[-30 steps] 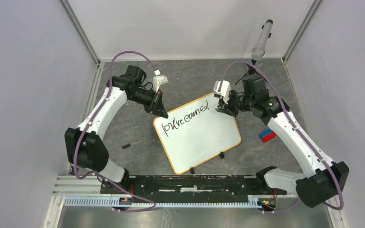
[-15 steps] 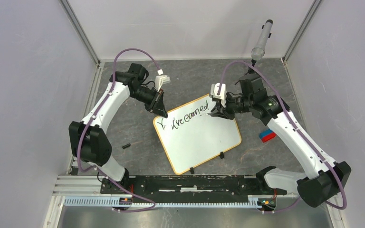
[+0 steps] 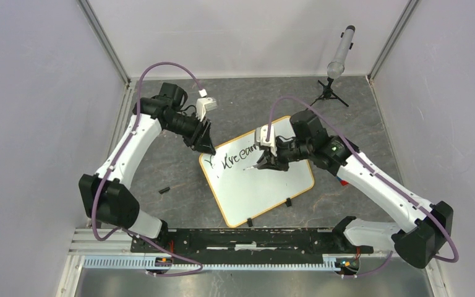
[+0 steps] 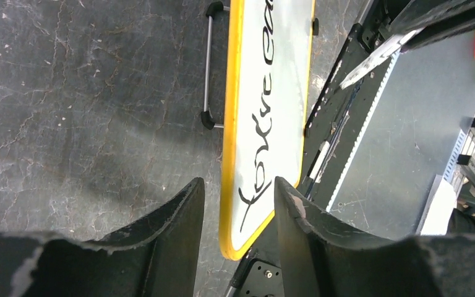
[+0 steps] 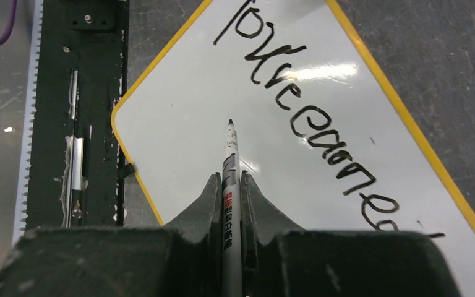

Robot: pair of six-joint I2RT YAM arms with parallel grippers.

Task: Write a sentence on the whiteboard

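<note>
Right wrist view shows the right gripper [image 5: 229, 180] clamped on a marker [image 5: 230, 145], tip aimed at bare white below the sentence [image 5: 302, 124]; whether the tip touches I cannot tell. In the left wrist view the left gripper [image 4: 238, 189] hangs over the board's [image 4: 290, 80] lower corner with jaws apart, pinching nothing. That is the main risk, I judge: with no hold on it, the board may slide or turn on the table [image 3: 161, 161] once the tip presses and drags, smearing a stroke or skewing the next line. The new line could also run up into the first one, since that one slants. A marker gripped near its middle may tilt under pressure and skip.

The board stands propped at a slant at the centre of the top view, turned at an angle, two black feet [image 3: 289, 201] on its lower right edge. It is glossy white with a glare patch, rounded corners and a thin yellow-orange frame. One line of thin black scrawl runs along its upper left side, roughly "You've earne", its end hidden by the right arm in the top view; the rest is bare
</note>
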